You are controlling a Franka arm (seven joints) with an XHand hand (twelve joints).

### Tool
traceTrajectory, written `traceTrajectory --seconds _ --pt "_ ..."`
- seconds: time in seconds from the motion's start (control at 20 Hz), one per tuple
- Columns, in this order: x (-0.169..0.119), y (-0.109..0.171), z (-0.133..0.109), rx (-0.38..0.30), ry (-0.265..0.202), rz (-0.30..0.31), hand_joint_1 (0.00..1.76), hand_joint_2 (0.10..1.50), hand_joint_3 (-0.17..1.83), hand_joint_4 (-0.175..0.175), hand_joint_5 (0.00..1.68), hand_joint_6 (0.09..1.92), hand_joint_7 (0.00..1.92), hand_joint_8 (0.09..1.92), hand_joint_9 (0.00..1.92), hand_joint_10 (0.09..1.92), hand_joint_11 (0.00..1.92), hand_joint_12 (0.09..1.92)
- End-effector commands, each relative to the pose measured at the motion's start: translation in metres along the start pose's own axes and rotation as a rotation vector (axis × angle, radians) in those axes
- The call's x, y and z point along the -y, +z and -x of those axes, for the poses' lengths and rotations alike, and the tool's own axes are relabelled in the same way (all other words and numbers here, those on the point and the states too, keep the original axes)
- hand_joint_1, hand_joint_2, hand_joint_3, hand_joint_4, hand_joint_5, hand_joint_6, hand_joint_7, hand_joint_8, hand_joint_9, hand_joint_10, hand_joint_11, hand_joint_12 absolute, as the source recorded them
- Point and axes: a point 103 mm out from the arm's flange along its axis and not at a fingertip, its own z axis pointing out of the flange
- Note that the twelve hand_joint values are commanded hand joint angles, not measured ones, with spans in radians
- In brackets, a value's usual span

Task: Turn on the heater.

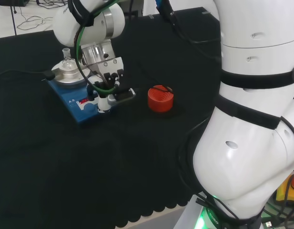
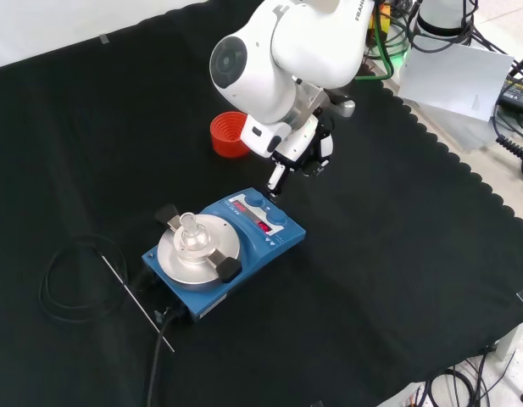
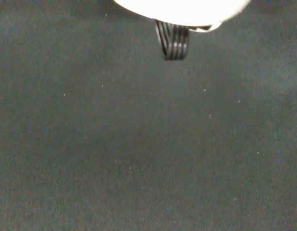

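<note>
The heater is a blue box with a round silver plate, and a small glass flask stands on it. In the front view the heater lies mid-cloth, its control panel with blue knobs and a red display strip facing the arm. The hand hangs over that panel end. One straight finger points down at the panel's corner by a knob; whether it touches I cannot tell. The hand holds nothing. A blurred white part of the hand shows over bare black cloth in the wrist view.
A red ribbed ring stand sits on the cloth right of the heater in the head view, behind the hand in the front view. A black cable coils left of the heater, and a thin rod lies beside it.
</note>
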Motion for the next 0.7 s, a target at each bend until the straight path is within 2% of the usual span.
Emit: traceTrajectory --seconds 0.05,0.35,0.7 --pt "-0.001 0.0042 -0.005 0.004 -0.015 -0.008 1.47 0.65 1.12 -0.061 0.24 0.75 1.65 1.64 1.7 1.73 1.4 1.45" --pt "-0.005 0.0041 -0.0052 0.01 -0.023 -0.001 1.47 0.65 1.13 -0.055 0.25 0.65 1.65 1.64 1.7 1.72 1.4 1.45" --pt "-0.009 0.0073 -0.0012 0.009 -0.025 -0.01 1.47 0.65 1.13 -0.051 0.26 0.61 1.65 1.63 1.7 1.72 1.4 1.45"
